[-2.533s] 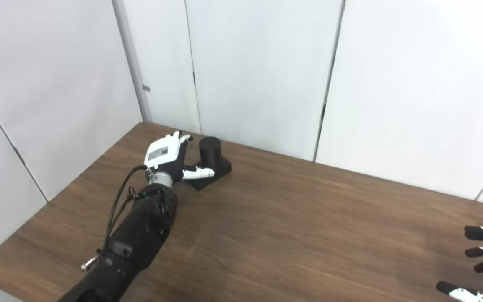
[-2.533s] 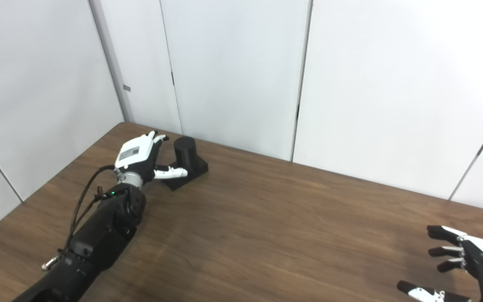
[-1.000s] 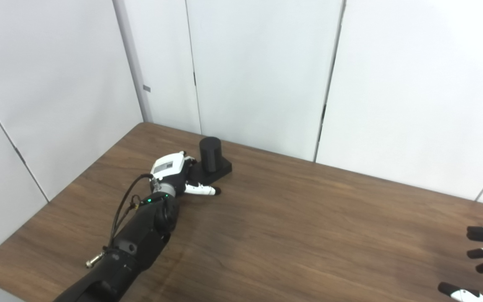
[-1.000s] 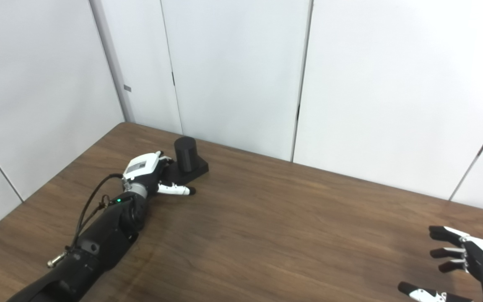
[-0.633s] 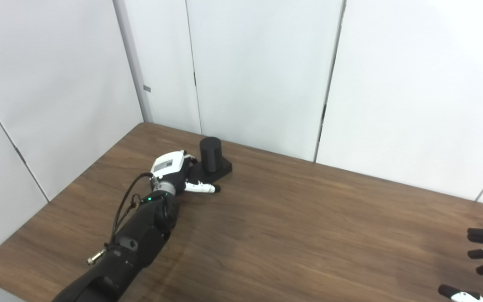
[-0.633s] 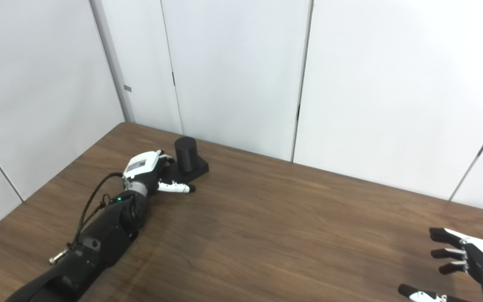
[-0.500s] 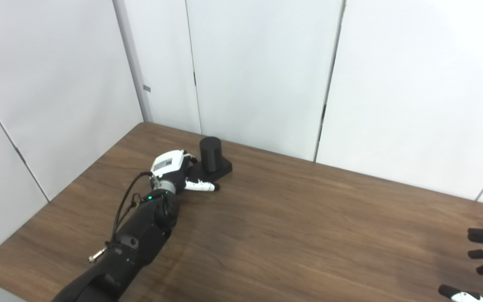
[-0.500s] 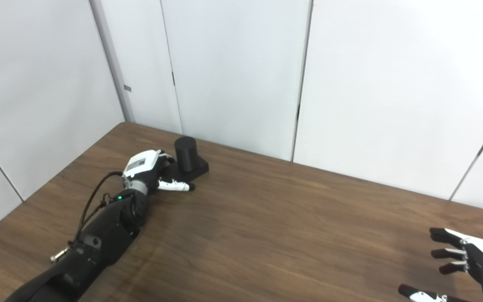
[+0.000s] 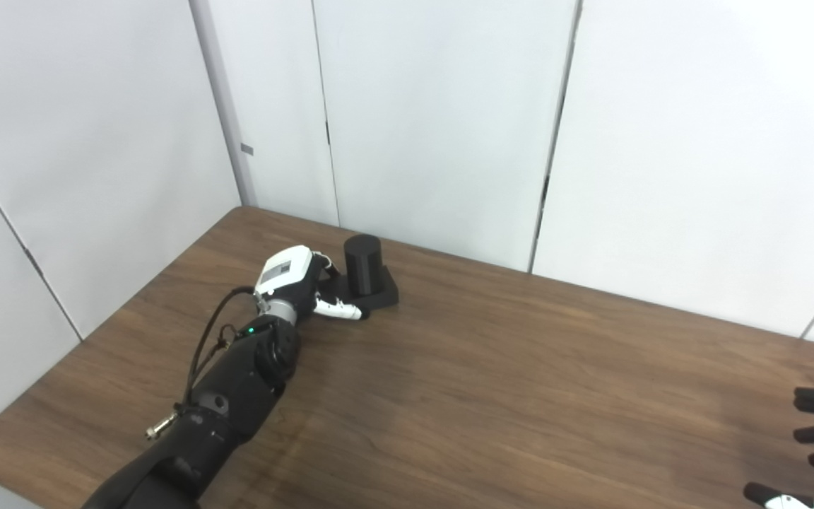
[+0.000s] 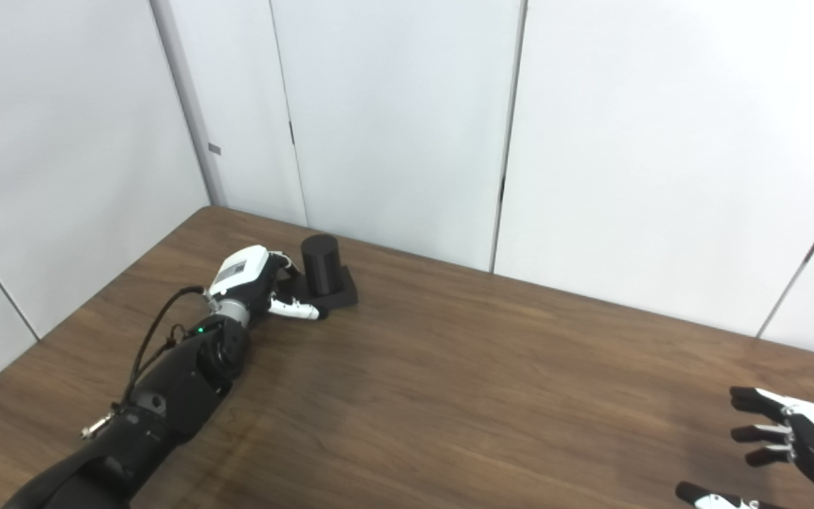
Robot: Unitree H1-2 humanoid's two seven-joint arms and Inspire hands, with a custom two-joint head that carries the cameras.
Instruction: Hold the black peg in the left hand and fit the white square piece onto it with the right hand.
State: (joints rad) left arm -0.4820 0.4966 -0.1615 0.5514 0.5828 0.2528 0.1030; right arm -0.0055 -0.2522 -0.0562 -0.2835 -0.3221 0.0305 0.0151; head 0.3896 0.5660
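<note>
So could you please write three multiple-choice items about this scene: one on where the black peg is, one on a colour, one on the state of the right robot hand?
1. Where does the black peg stand?
A. far left part of the table, near the wall
B. middle of the table
C. near front edge

2. What colour is the table top?
A. white
B. dark brown wood
C. green

3. How is the right robot hand?
A. shut on a white piece
B. open, holding nothing
C. resting on the peg

Answers: 1 A, the peg stands close to the wall panels, beside the left robot hand. 2 B, wood grain shows. 3 B, its fingers are spread apart and empty.
</note>
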